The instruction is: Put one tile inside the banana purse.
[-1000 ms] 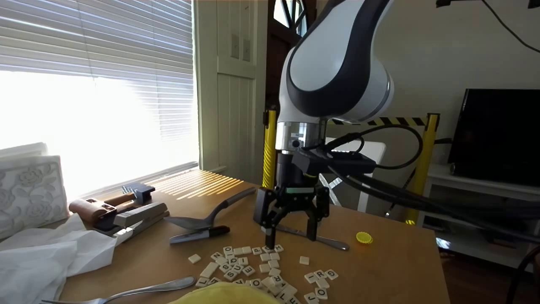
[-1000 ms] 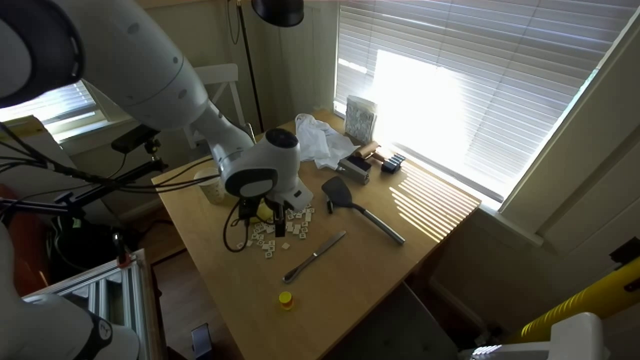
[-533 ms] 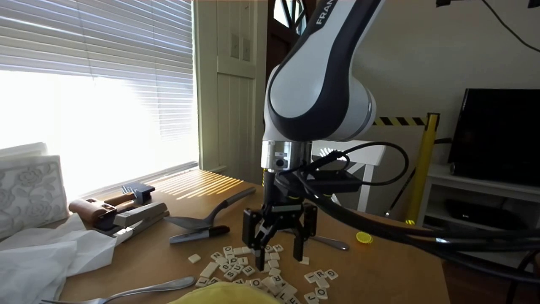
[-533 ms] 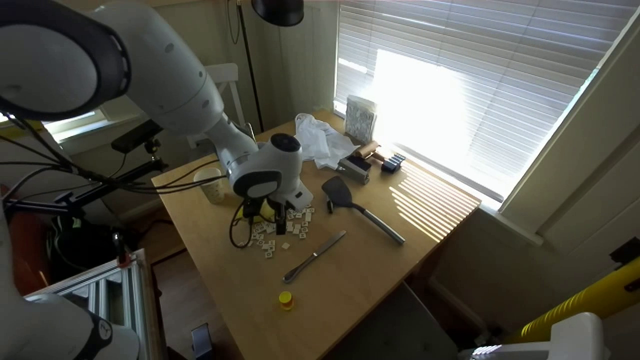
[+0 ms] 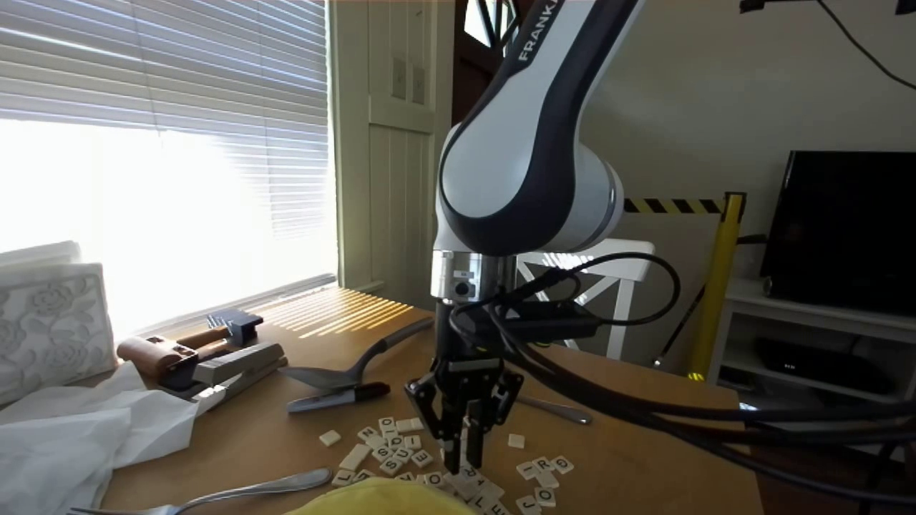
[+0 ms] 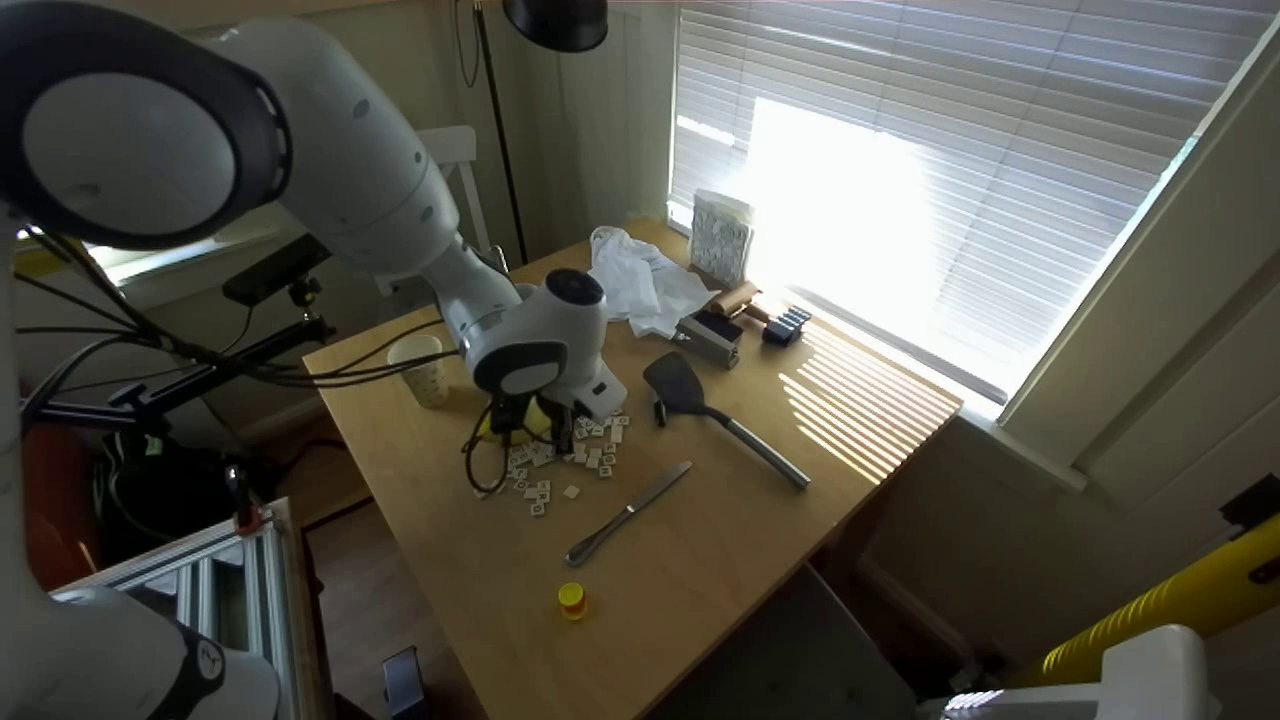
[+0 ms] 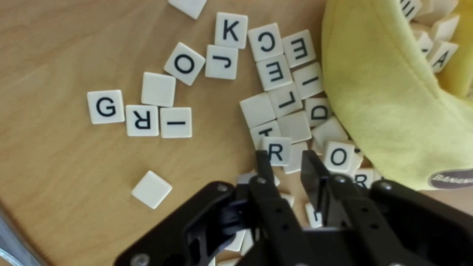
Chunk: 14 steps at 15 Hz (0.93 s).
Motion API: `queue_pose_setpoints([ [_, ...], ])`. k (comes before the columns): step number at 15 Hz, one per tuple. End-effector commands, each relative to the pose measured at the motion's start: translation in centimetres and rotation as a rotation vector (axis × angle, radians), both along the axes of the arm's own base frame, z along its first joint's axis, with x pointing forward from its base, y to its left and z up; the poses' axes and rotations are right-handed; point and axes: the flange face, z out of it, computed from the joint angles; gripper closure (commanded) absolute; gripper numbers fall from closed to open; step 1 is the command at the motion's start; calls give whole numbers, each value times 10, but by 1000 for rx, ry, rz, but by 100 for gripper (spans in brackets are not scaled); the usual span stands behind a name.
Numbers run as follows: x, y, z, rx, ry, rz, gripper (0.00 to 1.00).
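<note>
My gripper (image 7: 286, 159) points down over the crowded tiles, its fingers partly drawn together with a narrow gap between them. Nothing is held in that gap. A cream tile marked R (image 7: 279, 149) lies just at the fingertips in the wrist view, resting on other tiles; the left finger hides its edge. The banana purse (image 7: 369, 92), soft and yellow, lies to the right of the gripper there, with several tiles (image 7: 439, 55) visible in its opening. Only the top of the banana purse (image 5: 383, 498) shows in an exterior view. A lone blank tile (image 7: 152, 189) lies apart at left.
A knife (image 6: 630, 512), a black spatula (image 6: 735, 430) and a yellow-lidded little tub (image 6: 572, 600) lie around the tiles. A fork (image 5: 250, 489), a marker (image 5: 336, 398), a stapler (image 5: 240, 368) and a white bag (image 5: 136, 425) are also there. A cup (image 6: 425, 378) stands near the purse.
The gripper has come down toward the tiles and closer to the purse. Its fingers have gone from wide apart to a narrow gap. The tiles and purse look unmoved.
</note>
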Motion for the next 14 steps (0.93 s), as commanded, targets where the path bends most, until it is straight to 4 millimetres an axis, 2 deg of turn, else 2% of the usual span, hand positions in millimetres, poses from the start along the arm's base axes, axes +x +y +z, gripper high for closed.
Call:
queue_pose_setpoints([
  [1, 5, 6, -2, -5, 4, -5, 84],
  [2, 4, 7, -2, -9, 7, 1, 83],
  [6, 0, 11, 2, -21, 25, 18, 61],
  [8, -1, 12, 3, -34, 26, 27, 54],
  [14, 1, 12, 9, -64, 22, 26, 64],
])
